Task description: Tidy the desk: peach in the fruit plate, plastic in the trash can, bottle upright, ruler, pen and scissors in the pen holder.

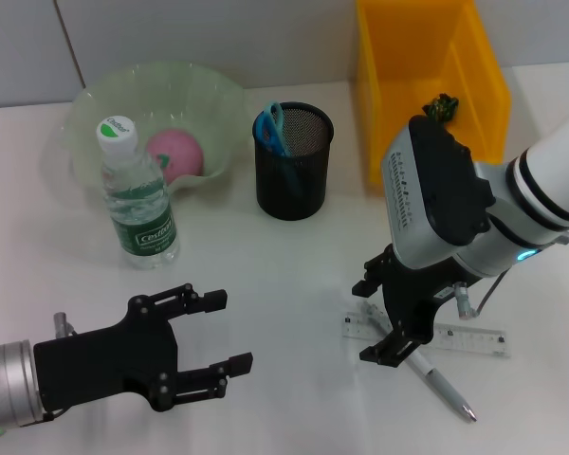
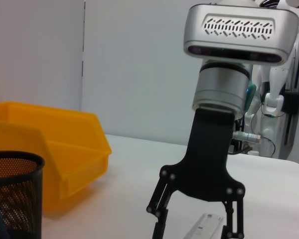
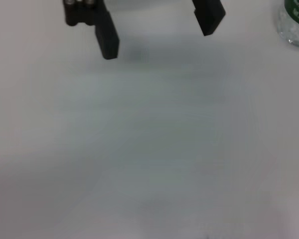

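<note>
My right gripper [image 1: 372, 320] hangs open low over the near end of the clear ruler [image 1: 434, 334], its fingers spread to either side of the ruler [image 2: 203, 228]. A silver pen [image 1: 443, 384] lies across the ruler toward the table's front. The bottle [image 1: 137, 204] stands upright beside the green fruit plate [image 1: 85, 114], which holds the pink peach [image 1: 175, 154]. Blue-handled scissors [image 1: 271, 129] stick out of the black mesh pen holder [image 1: 294, 163]. A small dark piece, perhaps the plastic [image 1: 444, 105], lies in the yellow bin [image 1: 427, 81]. My left gripper [image 1: 229, 332] rests open and empty at the front left.
The yellow bin [image 2: 65, 154] stands just behind my right arm, with the pen holder [image 2: 15, 194] to its left. In the right wrist view, the left gripper's fingers [image 3: 107, 42] and the bottle's base [image 3: 295, 25] show across bare white table.
</note>
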You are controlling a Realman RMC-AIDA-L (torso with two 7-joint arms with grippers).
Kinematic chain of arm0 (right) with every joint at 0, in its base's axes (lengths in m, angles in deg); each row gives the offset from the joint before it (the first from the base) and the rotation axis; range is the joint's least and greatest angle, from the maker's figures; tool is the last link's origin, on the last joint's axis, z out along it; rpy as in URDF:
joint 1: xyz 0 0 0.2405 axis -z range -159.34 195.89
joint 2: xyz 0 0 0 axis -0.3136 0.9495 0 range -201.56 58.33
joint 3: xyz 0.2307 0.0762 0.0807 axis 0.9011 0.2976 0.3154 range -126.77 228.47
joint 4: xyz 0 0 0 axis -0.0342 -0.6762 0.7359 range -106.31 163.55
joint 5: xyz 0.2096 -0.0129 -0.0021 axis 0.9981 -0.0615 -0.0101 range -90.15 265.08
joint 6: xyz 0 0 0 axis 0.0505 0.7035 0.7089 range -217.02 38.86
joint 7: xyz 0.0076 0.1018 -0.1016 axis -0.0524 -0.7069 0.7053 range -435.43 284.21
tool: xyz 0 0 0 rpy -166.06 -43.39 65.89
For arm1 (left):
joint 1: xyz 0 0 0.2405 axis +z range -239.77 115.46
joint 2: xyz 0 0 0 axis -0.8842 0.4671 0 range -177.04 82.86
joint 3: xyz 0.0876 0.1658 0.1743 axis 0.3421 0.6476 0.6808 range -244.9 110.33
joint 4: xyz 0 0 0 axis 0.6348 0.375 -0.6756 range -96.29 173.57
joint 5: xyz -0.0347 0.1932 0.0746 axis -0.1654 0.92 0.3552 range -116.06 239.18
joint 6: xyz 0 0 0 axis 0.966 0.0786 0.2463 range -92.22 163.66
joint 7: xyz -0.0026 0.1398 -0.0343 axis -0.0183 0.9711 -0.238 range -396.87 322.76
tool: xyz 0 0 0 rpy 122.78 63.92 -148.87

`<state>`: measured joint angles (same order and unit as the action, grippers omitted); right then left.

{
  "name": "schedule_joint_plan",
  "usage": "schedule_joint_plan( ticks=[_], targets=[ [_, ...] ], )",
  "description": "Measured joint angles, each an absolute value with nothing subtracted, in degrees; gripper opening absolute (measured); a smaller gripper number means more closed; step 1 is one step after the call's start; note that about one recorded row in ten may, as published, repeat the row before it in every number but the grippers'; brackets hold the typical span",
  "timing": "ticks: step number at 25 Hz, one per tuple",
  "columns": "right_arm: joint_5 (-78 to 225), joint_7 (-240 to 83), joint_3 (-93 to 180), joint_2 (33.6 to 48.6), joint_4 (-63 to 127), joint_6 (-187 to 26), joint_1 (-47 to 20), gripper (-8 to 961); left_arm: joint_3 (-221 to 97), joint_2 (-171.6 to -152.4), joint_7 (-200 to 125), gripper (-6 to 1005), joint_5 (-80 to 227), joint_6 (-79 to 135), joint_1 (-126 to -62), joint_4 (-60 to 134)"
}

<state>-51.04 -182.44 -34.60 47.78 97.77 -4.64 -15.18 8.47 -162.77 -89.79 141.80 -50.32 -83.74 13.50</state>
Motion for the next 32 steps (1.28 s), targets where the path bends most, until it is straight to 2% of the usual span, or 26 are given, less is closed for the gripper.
schedule_joint_plan(
  ticks=[32],
  targets=[
    [-49.9,-182.6,-34.3,47.66,84.9,-9.7,-21.5,661,8.4,-162.75,-89.8,785,141.8,-50.6,-83.7,13.6]
  ],
)
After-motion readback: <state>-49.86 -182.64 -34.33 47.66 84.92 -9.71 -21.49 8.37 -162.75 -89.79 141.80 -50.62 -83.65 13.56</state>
